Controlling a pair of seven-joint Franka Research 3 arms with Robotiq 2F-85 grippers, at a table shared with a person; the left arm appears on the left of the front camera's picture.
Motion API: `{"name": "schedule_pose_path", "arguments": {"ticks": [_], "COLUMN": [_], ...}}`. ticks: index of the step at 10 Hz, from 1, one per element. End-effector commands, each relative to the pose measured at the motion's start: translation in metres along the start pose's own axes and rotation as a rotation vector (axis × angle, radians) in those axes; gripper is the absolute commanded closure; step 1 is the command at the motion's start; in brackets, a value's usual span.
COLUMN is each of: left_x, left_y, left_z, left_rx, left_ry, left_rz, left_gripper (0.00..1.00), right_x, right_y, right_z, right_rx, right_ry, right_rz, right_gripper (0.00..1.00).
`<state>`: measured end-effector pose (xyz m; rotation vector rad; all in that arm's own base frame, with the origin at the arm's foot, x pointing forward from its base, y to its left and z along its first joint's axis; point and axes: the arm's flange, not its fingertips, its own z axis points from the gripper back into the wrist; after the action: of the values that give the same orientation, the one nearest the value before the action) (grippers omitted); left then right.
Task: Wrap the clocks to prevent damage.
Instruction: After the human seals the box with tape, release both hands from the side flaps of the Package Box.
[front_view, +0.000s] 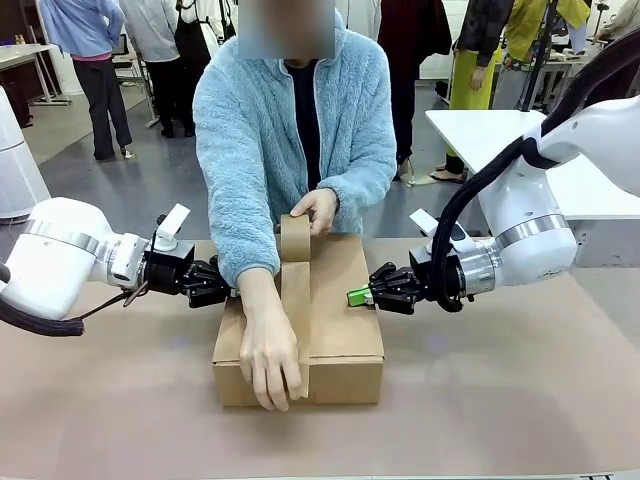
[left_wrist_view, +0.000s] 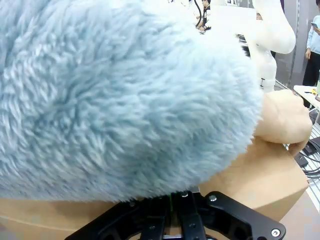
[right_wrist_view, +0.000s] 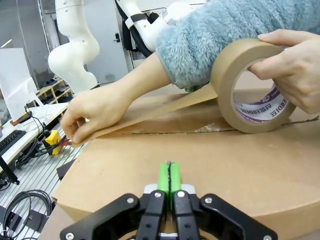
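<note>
A closed brown cardboard box (front_view: 300, 335) sits near the middle of the table (front_view: 520, 400), closer to its far edge, and a person in a fluffy light-blue sleeve (front_view: 240, 170) stretches a strip of brown tape (front_view: 296, 310) along its top seam — one hand (front_view: 268, 360) pinning the strip at the box's near edge, the other hand (front_view: 315, 210) holding the tape roll (front_view: 294, 236) at its far edge. The left gripper (front_view: 228, 290) rests at the box's left side and the right gripper (front_view: 352, 296) at its right side — both with fingers pressed together, gripping nothing. The clocks cannot be made out, the box being shut.
</note>
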<state>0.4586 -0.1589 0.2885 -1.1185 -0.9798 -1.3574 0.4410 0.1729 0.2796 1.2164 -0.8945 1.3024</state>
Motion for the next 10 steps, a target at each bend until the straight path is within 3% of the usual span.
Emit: {"name": "schedule_pose_path", "arguments": {"ticks": [1, 10], "left_x": [-0.0005, -0.0005], "left_y": [0.0014, 0.0014], "left_z": [-0.0048, -0.0048], "left_rx": [0.011, 0.011], "left_ry": [0.011, 0.011], "left_rz": [-0.002, -0.002], "left_gripper": [1.0, 1.0], "right_x": [-0.0031, -0.0031], "right_y": [0.0007, 0.0007], "right_z": [-0.0001, -0.0001], "right_rx": [-0.004, -0.004], "right_ry": [0.01, 0.01], "right_rz": [-0.005, -0.005], "right_gripper": [0.99, 0.99]}}
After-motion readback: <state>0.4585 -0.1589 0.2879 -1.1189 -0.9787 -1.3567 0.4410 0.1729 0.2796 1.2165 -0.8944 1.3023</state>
